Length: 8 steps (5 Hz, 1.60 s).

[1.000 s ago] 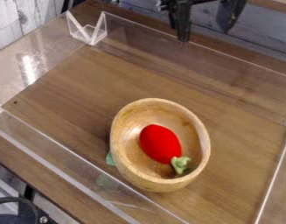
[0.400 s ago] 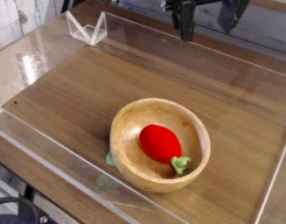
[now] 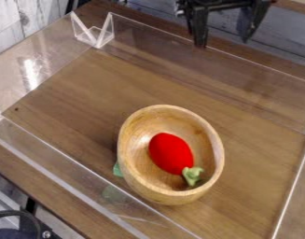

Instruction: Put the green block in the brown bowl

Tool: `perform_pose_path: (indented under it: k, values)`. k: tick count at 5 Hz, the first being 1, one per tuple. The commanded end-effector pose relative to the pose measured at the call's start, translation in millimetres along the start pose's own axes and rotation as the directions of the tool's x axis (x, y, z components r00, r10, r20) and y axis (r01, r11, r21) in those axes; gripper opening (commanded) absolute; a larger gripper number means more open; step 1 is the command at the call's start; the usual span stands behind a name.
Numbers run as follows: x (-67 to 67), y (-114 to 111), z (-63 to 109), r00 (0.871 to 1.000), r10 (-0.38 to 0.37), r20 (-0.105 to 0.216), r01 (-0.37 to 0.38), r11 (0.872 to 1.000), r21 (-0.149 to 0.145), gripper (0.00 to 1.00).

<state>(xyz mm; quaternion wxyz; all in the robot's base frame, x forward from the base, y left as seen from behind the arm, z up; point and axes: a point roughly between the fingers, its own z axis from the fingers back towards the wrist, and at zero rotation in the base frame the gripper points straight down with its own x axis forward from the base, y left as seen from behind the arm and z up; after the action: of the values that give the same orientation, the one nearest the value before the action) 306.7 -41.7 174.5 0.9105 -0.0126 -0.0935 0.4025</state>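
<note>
Peeking out from under the left rim of the brown bowl (image 3: 136, 131) was the green block (image 3: 118, 170), mostly hidden; it looked small and light, probably soft. Any grasp would need the exposed left edge. The gripper (image 3: 226, 35) hung far behind the bowl, jaws spread and empty.

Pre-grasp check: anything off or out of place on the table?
Yes. The brown bowl already holds a red toy, and something green, possibly the block, is wedged mostly hidden under its left edge. The gripper hangs open, far back.

Brown bowl (image 3: 171, 155) rests on wooden table (image 3: 92, 93).
</note>
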Motion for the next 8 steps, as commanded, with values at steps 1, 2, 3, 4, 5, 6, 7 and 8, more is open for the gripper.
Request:
perform_pose_path:
  k: [1, 2, 3, 4, 5, 6, 7, 8]
  values:
    - [10.6, 1.8, 2.0, 0.998, 0.05, 0.033, -0.05, 0.999, -0.016, 1.0]
    - [10.1, -5.6, -3.4, 0.998, 0.04, 0.04, -0.04, 0.999, -0.017, 1.0]
    - [7.9, -13.2, -8.3, 0.998, 0.028, 0.048, -0.027, 0.999, -0.019, 1.0]
    - [13.4, -12.4, -8.7, 0.998, 0.034, 0.053, -0.033, 0.999, -0.015, 1.0]
    - [19.1, -9.3, -8.8, 0.998, 0.043, 0.055, -0.042, 0.999, -0.008, 1.0]
    - [12.4, 1.2, -23.0, 0.993, 0.105, 0.051, -0.107, 0.993, 0.042, 1.0]
    - [-5.6, 21.8, -28.4, 0.972, 0.227, 0.057, -0.232, 0.968, 0.093, 1.0]
    - [-23.5, 45.8, -18.1, 0.933, 0.353, 0.072, -0.359, 0.927, 0.112, 1.0]
